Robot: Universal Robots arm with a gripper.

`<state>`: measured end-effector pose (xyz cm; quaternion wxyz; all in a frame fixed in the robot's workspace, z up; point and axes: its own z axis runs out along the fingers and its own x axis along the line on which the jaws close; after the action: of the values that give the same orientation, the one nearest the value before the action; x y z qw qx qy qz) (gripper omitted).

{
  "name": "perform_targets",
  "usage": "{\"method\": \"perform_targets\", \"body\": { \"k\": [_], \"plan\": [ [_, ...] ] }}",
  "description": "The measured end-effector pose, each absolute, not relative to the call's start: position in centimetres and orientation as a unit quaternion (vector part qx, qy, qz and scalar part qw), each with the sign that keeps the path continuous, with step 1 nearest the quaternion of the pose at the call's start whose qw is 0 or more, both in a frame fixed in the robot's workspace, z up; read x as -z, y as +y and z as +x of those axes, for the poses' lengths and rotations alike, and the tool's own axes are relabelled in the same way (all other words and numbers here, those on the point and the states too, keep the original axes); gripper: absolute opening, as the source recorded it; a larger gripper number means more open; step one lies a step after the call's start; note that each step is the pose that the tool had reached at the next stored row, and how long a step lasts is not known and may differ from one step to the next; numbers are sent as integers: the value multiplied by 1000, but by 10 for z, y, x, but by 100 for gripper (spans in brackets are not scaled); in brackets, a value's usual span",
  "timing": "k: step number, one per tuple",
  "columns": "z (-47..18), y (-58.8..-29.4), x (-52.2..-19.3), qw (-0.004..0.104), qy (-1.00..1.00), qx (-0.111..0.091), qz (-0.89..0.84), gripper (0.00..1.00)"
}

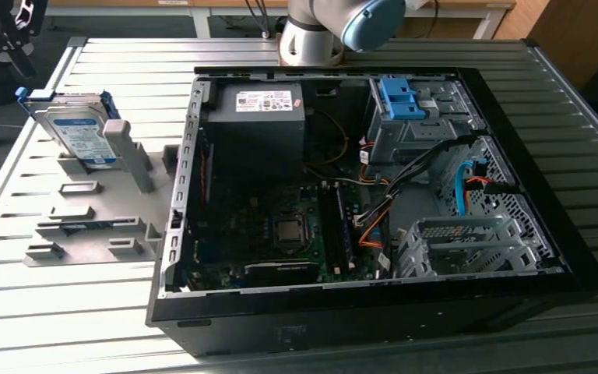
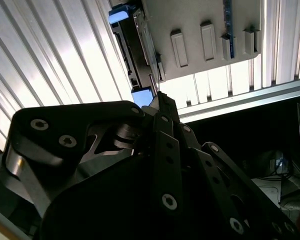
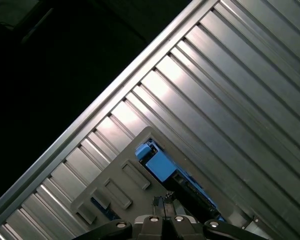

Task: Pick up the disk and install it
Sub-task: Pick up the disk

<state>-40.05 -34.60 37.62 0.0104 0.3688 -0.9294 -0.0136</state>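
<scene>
hovering at the upper left of the exterior view, the black robot hand [image 1: 10, 45] hangs just above the flat rectangular silver metal disk with a white-and-blue label and a blue plastic frame [image 1: 74, 131]. the disk stands on edge, leaning a little, slotted into a grey plastic holder plate [image 1: 102, 226] on the ribbed metal surface [image 1: 60, 312], at the exterior view's left of the open black computer case [image 1: 372, 195]. the disk's label carries print too small to make out. inside the case, near the upper middle of the frame, a grey metal box [image 1: 262, 125] bears a white sticker with small coloured marks, also unreadable, and a bare blue plastic clip [image 1: 398, 97] sits in the bay at the upper right.

in both wrist views the hand [image 2: 157, 97] [image 3: 166, 197] is clenched, its two black fingers [image 2: 165, 135] pressed together with nothing between them. in the second wrist view the tips sit right by a blue corner of the disk [image 2: 140, 45], seen edge-on in its holder; whether they touch it cannot be told. in the first wrist view the disk's blue frame [image 3: 160, 165] lies just beyond the fingertips [image 3: 165, 195].
</scene>
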Motion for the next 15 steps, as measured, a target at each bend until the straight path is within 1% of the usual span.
{"method": "perform_targets", "body": {
  "k": [15],
  "plan": [
    [-400, -343, -376, 11, -911, 13, 413, 11]
  ]
}}
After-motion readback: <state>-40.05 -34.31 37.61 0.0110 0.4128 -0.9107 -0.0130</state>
